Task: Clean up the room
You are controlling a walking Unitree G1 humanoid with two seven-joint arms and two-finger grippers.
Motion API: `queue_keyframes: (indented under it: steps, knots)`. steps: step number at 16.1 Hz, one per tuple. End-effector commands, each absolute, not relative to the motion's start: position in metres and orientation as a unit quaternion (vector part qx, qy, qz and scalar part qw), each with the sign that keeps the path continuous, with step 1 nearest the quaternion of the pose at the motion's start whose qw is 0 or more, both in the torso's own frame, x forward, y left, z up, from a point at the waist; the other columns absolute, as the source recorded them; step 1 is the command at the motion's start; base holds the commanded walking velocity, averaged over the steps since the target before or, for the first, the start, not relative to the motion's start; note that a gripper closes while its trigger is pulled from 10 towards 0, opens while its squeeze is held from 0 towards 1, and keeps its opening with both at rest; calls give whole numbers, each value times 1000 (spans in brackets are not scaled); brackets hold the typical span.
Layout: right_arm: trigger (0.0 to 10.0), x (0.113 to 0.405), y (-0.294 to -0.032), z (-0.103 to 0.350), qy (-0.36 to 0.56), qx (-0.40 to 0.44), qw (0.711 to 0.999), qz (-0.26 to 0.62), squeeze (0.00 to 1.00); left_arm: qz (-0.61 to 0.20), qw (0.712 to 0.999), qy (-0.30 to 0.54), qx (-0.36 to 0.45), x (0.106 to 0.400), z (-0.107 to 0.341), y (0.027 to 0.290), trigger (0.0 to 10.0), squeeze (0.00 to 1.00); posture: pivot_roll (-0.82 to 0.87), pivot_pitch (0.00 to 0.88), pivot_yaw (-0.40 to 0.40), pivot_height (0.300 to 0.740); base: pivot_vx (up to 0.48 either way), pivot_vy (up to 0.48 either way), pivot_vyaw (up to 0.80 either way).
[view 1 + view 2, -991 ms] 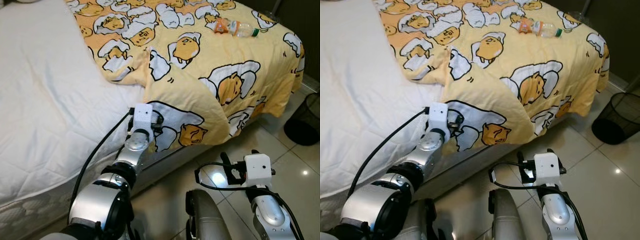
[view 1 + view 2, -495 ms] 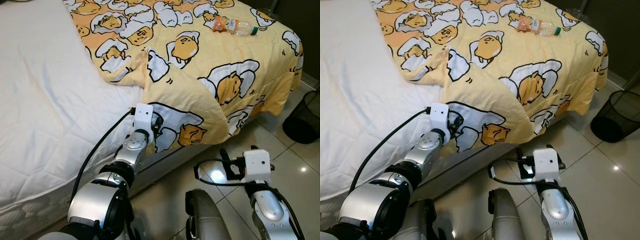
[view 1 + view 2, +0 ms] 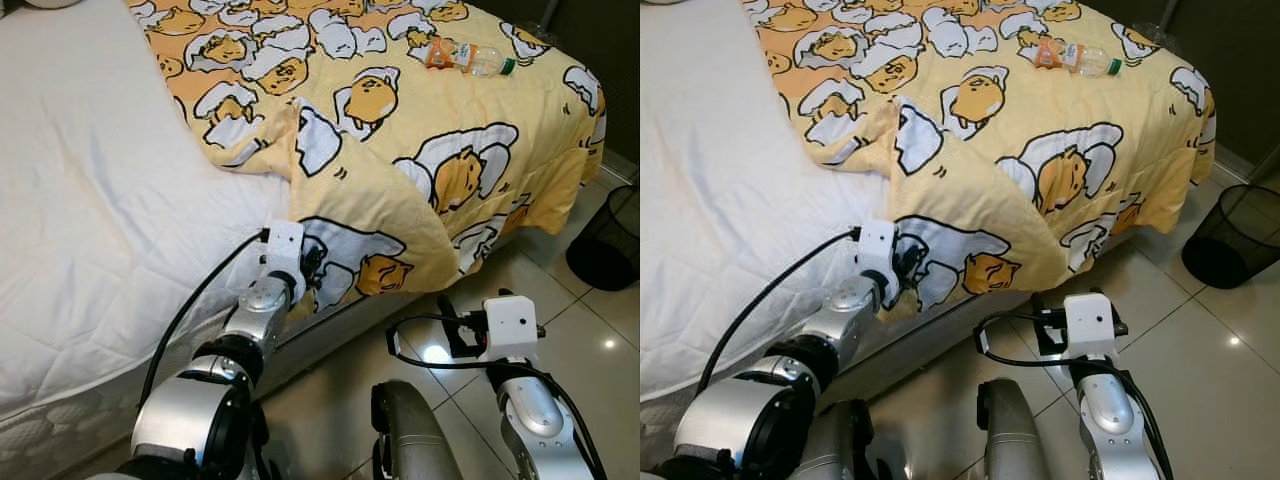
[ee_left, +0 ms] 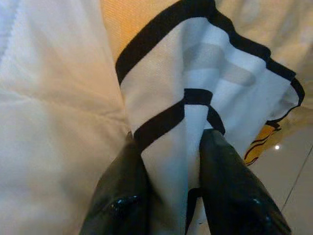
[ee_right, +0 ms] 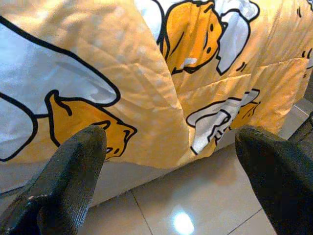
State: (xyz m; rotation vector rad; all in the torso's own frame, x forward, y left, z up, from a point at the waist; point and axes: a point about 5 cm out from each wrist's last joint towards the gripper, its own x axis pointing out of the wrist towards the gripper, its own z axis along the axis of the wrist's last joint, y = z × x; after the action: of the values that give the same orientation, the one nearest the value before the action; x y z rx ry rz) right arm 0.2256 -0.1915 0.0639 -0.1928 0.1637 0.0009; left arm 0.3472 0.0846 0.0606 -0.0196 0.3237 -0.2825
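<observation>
Yellow quilted cartoon-print blanket (image 3: 400,140) pinched at its hanging corner by left hand (image 4: 168,161).
Bed-making step; next, dragging across bare white mattress (image 3: 90,200). Right hand (image 5: 166,181) spread, idle above floor.

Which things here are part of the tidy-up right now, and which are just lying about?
In the job:
left gripper, shut on the yellow blanket edge
right gripper, open near the floor

Lying about:
plastic bottle on the blanket
black bin
white mattress

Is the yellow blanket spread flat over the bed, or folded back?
Folded back. The yellow blanket has a corner doubled over, baring the white sheet; the left hand pinches its hanging edge.
</observation>
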Motion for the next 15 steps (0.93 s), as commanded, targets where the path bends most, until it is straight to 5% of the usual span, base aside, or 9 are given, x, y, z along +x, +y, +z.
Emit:
queue_keyframes:
  steps: [1, 2, 3, 12, 13, 15]
  knots:
    - [10000, 227, -188, 62, 86, -96, 992, 5, 0, -146, 976, 162, -2, 345, 58, 87, 0, 0, -255, 76, 43, 618, 0, 0, 0]
    - [10000, 227, -187, 62, 86, -95, 992, 6, 0, -145, 976, 164, 5, 345, 58, 87, 0, 0, -255, 75, 41, 618, 0, 0, 0]
    - [10000, 228, -187, 62, 86, -96, 992, 7, 0, -142, 975, 168, 17, 346, 58, 87, 10000, 0, -253, 76, 39, 618, 0, 0, 0]
    - [10000, 233, -190, 64, 83, -99, 992, 9, 0, -138, 981, 135, 20, 350, 66, 85, 10000, 0, -252, 68, 29, 618, 0, 0, 0]
    - [10000, 234, -190, 64, 83, -99, 992, 9, 0, -153, 982, 113, 4, 350, 70, 84, 0, 0, -251, 67, 29, 618, 0, 0, 0]
    - [10000, 234, -188, 62, 83, -98, 992, 11, 0, -156, 982, 109, 11, 349, 71, 82, 0, 0, -248, 62, 33, 618, 0, 0, 0]
